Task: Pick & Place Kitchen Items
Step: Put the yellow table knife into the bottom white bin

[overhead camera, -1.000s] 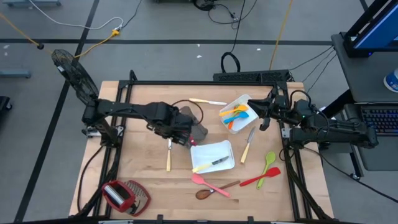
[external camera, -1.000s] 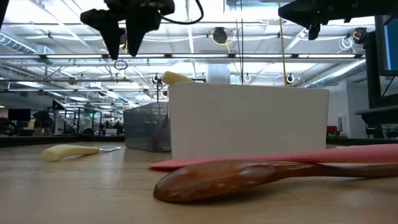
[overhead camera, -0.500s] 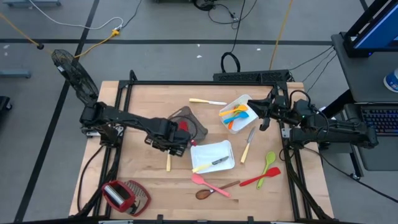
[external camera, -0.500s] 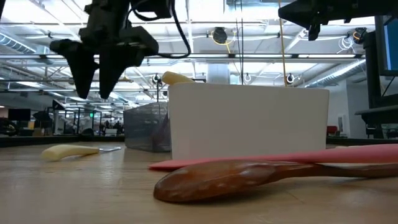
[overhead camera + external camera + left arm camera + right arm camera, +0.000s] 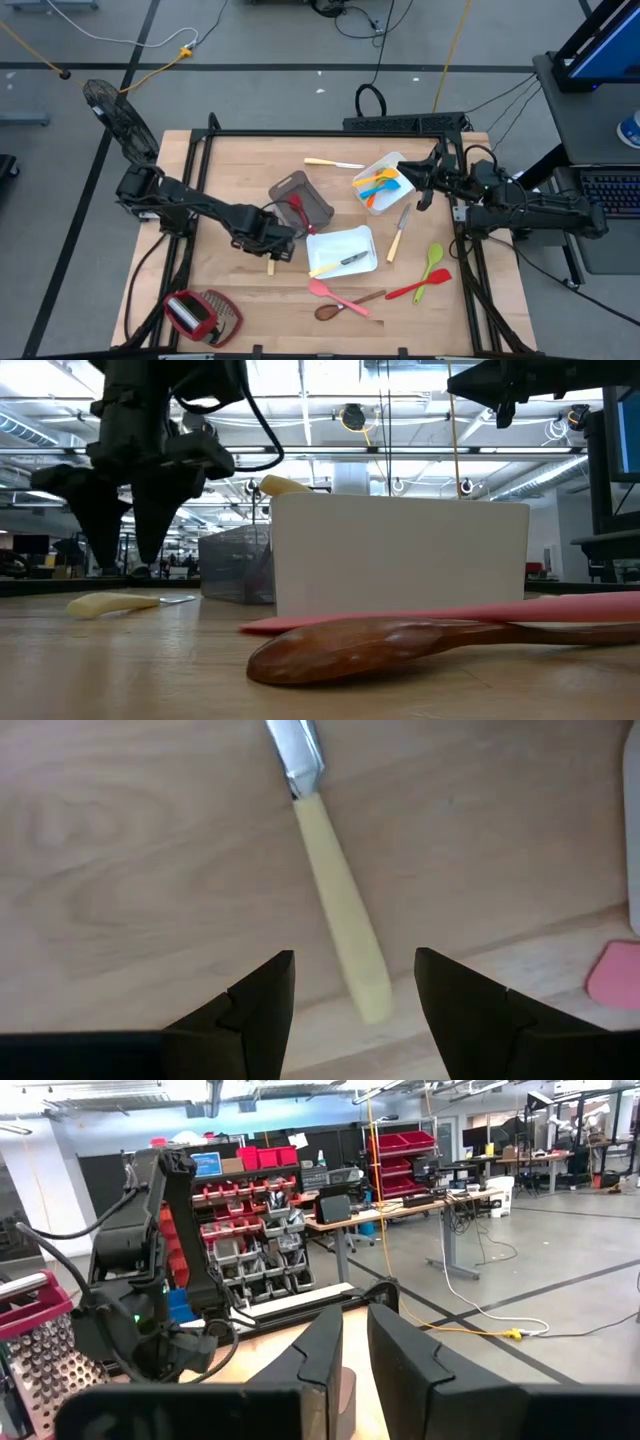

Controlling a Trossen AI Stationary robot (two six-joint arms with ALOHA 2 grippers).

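My left gripper [image 5: 270, 246] is open and low over a pale-handled knife [image 5: 270, 265] that lies flat on the table. In the left wrist view its fingers stand on either side of the knife's handle [image 5: 340, 935] without touching it; the low view [image 5: 125, 525] shows it above the knife [image 5: 110, 603]. My right gripper [image 5: 424, 186] waits shut beside the far white tray [image 5: 398, 160], which holds blue, orange and yellow utensils [image 5: 380, 183]. A red utensil [image 5: 296, 208] lies in the grey bin [image 5: 318, 207].
A near white tray [image 5: 365, 237] holds a yellow-handled knife. Loose on the table are a knife [image 5: 333, 163], another knife [image 5: 398, 235], a green spatula [image 5: 433, 260], a red spatula [image 5: 418, 288], a pink spoon [image 5: 333, 294] and a wooden spoon [image 5: 340, 307]. A red-and-mesh gadget [image 5: 198, 313] lies near left.
My left gripper has gone from over the grey bin toward the table's near edge and down, ending over the pale-handled knife with its fingers open. The right arm has kept still.
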